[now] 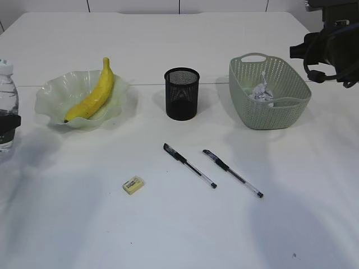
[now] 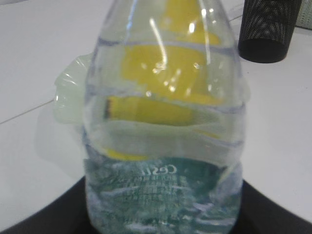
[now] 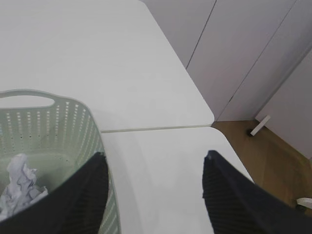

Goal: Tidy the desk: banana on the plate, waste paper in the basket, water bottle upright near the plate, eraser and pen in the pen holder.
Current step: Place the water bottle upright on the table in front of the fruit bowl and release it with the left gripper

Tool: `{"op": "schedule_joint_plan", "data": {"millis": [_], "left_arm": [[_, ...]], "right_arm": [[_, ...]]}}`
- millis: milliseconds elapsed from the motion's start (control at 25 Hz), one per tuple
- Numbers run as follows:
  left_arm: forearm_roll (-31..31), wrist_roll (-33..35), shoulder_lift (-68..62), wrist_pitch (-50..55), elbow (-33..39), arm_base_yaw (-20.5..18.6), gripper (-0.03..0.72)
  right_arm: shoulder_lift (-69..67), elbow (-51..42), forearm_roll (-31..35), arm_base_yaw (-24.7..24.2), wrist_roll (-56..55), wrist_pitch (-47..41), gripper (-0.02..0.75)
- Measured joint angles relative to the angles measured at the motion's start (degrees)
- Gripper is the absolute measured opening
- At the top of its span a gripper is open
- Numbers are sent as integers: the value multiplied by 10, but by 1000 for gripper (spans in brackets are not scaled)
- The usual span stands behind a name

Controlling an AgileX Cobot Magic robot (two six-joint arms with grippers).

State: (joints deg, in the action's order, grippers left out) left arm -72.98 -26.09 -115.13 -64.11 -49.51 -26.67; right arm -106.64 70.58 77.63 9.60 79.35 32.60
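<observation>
I have the water bottle (image 1: 7, 103) upright at the 9 o'clock edge of the worktop (image 1: 179, 224), and my left pincer (image 2: 161, 222) is grasping it low on the body. If I release before the base sits flat, I think it can tip toward the plate (image 1: 53, 89), because the clear plastic is smooth, ribbed and full of water, so it is heavy and may slip. The plate is pale green, translucent and wavy at the rim, so a knock could slide it easily. The banana (image 1: 92, 92) already lies on it, yellow and curved.

My right pincer (image 3: 153, 195) is released and empty, hanging beside the basket (image 1: 291, 101) at 2 o'clock; this one is soft green plastic with many small holes, and the crumpled waste paper (image 1: 262, 92) is inside.

Two pens (image 1: 189, 165) lie at the centre, thin and round, so they may roll away from the fingers. The small yellow eraser (image 1: 133, 184) at 7 o'clock is flat. The pen holder (image 1: 182, 93) is black wire mesh, light, and could fall if I touch its rim.
</observation>
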Motion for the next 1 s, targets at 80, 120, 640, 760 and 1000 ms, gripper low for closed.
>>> {"op": "schedule_joint_plan", "data": {"millis": [80,120,640,760,1000], "left_arm": [[14,3,-12,1,0,0,379],[20,4,-19,1,0,0,379],[92,51,-61,9,0,33,379],[102,57,-68,3,-3,40,379],[120,63,-94,-20,-23,50,379]], "right_arm": [[0,0,1,0,0,0,461],[0,0,1,0,0,0,461],[0,0,4,0,1,0,461],[0,0,4,0,1,0,461],[0,0,4,0,1,0,461]]}}
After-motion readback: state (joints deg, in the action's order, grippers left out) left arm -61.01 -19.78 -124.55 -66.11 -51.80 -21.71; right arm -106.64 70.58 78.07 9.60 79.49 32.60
